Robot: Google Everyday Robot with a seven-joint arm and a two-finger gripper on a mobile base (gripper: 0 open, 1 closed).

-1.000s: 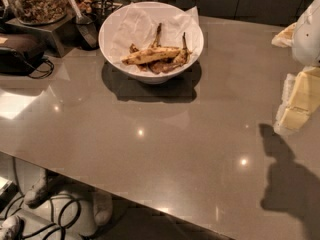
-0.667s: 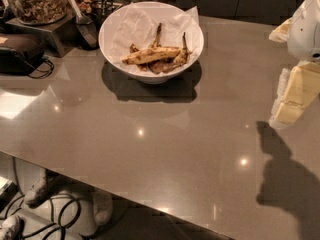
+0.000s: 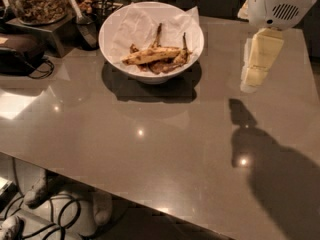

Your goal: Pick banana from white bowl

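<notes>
The white bowl (image 3: 116, 39) stands at the back of the grey table, lined with crumpled white paper. In it lies the banana (image 3: 150, 56), long, yellow with brown speckles, lengthwise left to right. Smaller dark shrivelled bananas (image 3: 170, 64) lie around it, stems sticking up. My gripper (image 3: 251, 81) hangs at the right, above the table, pointing down, well to the right of the bowl and apart from it. It holds nothing that I can see.
A glass jar of nuts (image 3: 37, 1) stands on a metal stand at the back left. A dark appliance with a cable (image 3: 20, 54) sits at the left edge. The table's front edge (image 3: 125, 196) runs diagonally, cables and floor below.
The gripper and arm have come further into view and moved left, toward the bowl. The bowl and bananas have not moved.
</notes>
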